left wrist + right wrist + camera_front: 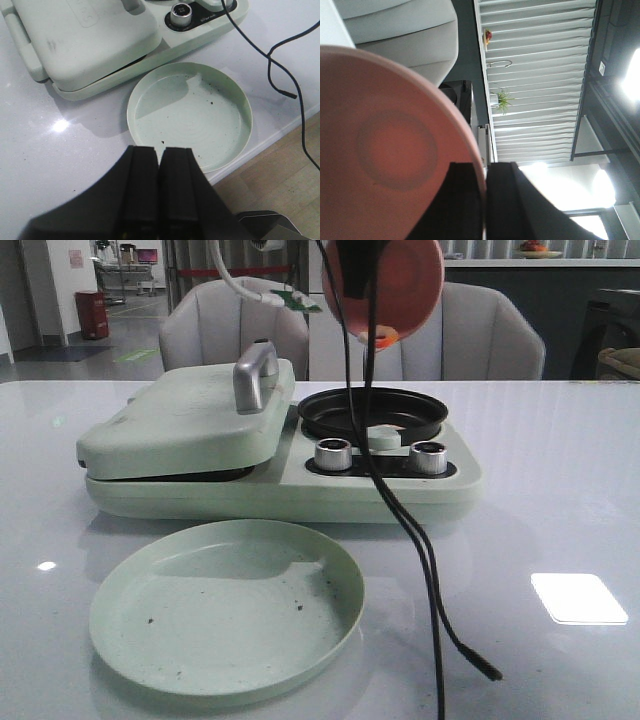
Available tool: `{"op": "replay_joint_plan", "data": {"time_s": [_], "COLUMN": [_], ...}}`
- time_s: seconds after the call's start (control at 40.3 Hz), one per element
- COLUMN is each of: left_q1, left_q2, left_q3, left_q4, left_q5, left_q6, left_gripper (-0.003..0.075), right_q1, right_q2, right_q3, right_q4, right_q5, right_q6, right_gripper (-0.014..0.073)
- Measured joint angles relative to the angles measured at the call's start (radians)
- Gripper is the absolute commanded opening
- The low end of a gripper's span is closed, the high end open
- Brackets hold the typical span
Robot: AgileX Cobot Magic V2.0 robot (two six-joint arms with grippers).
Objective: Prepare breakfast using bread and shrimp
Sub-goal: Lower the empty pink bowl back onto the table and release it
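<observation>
Landmark: pale green breakfast maker [280, 465] standing on the white worktop [560, 490], taken as the reference for all places below.
Left gripper [159, 187]: seen only in the left wrist view; black jaws pressed together with nothing between them, held above the worktop on the near side of the breakfast maker.
Sandwich-press lid [185, 415]: left half of the breakfast maker, lowered almost flat, with a metal handle [255, 375] at its right edge.
Green plate [227, 605]: round, shallow, on the worktop just in front of the breakfast maker, below the press lid; a few dark crumbs lie in it.
Bread: not visible in any view.
Black frying pan [372, 412]: round, seated in the right half of the breakfast maker.
Control knobs [334, 454]: two metal knobs in front of the pan.
Black cable [415, 540]: hangs down across the pan and knobs, its free end lying on the worktop to the right of the plate.
Shrimp [385, 338]: small orange piece at the lower rim of the bowl, in the air above the pan.
Pink bowl [385, 280]: tipped steeply on edge, high above the pan.
Right gripper [484, 200]: jaws clamped on the rim of the pink bowl, one on either side of it.
</observation>
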Motion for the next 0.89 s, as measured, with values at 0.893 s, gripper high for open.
{"op": "replay_joint_plan", "data": {"time_s": [0.893], "left_q1": [0.000], "left_q2": [0.000], "left_q3": [0.000], "left_q4": [0.000], "left_q5": [0.000], "left_q6": [0.000], "left_gripper": [0.0099], "right_q1": [-0.263], "right_q2": [-0.352], "right_q3": [0.095], "right_q4": [0.880], "right_q5": [0.168], "right_q6": [-0.013], "right_gripper": [0.0041]}}
